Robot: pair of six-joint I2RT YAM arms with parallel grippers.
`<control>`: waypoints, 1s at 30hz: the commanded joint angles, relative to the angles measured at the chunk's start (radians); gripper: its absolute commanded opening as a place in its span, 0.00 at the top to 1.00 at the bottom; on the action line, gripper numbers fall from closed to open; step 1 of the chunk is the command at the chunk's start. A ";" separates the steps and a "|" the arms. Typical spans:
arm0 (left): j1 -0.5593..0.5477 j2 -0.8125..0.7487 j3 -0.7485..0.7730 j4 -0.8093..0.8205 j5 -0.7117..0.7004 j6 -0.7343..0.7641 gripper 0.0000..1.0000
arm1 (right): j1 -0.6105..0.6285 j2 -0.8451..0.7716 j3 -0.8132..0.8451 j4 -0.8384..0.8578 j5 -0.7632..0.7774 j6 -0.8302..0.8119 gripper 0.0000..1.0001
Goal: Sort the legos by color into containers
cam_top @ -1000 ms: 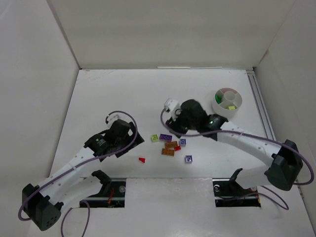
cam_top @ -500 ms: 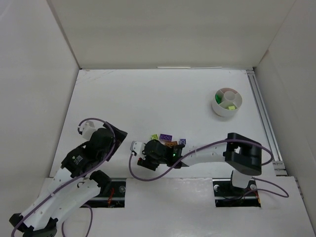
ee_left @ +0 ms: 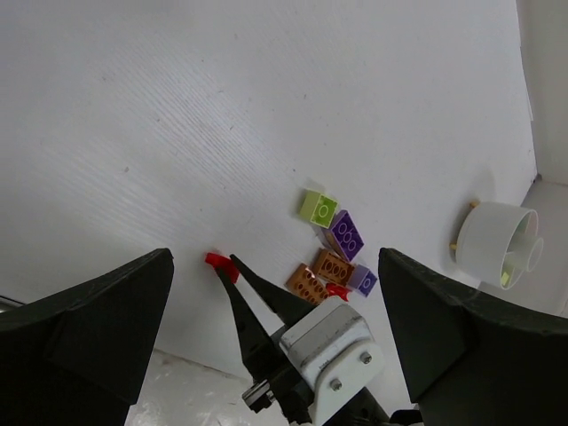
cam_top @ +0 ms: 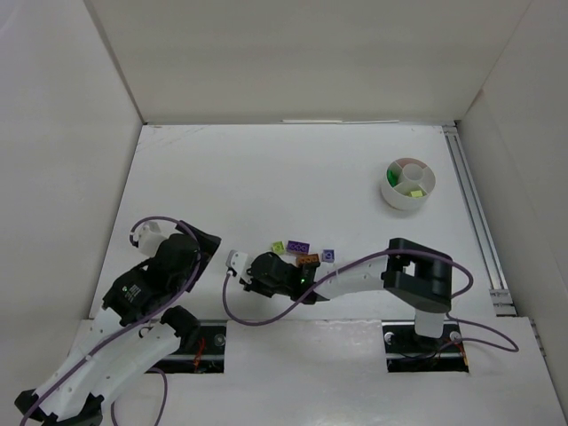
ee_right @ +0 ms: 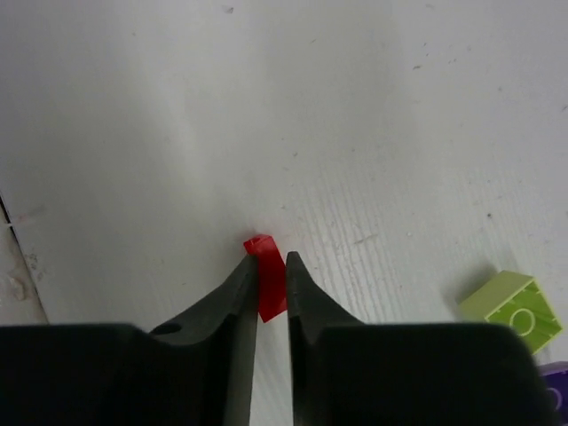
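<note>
Nearest to us, close to the front edge of the table (cam_top: 266,177), our right gripper (ee_right: 271,263) is pinched narrow on a small red brick (ee_right: 269,288), one finger on each side, low over the table. We cannot tell whether the brick touches the surface. At about 9 o'clock from it in the top view, our left gripper (ee_left: 275,262) hangs above the table with its fingers spread wide, holding nothing.

At 2 o'clock from the red brick lies the loose cluster. It has two orange-brown bricks (ee_left: 333,264) side by side, with a tiny red piece (ee_left: 337,290) and a small purple brick (ee_left: 362,280) just beside them. Beyond those are a larger purple brick (ee_left: 348,235) and, at its 9 o'clock, a yellow-green brick (ee_left: 318,207).

Farthest off, at 2 o'clock from the cluster and well apart, stands the round white dish (cam_top: 391,193) with its dividers. A yellow-green piece (cam_top: 414,191) shows in a compartment on its near side.
</note>
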 commanded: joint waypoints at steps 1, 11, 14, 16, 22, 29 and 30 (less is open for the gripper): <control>0.002 0.003 0.057 -0.023 -0.050 -0.003 0.01 | 0.009 -0.031 -0.005 0.058 0.014 0.015 0.85; 0.002 0.064 0.070 0.032 -0.051 0.050 0.01 | 0.009 -0.229 -0.055 0.049 -0.027 -0.027 0.79; 0.002 0.073 0.069 0.032 -0.041 0.060 0.01 | 0.029 -0.197 -0.022 -0.005 -0.161 -0.051 0.63; 0.002 0.073 0.069 0.032 -0.041 0.060 0.01 | 0.060 -0.167 -0.022 -0.005 -0.161 -0.060 0.59; 0.002 0.041 0.060 0.032 -0.030 0.060 0.01 | 0.134 -0.074 0.047 -0.088 0.017 0.059 0.48; 0.002 0.032 0.027 0.054 0.031 0.087 0.01 | 0.167 -0.018 0.125 -0.232 0.255 0.438 0.45; 0.002 0.032 0.017 0.054 0.031 0.087 0.01 | 0.167 0.005 0.139 -0.275 0.255 0.463 0.45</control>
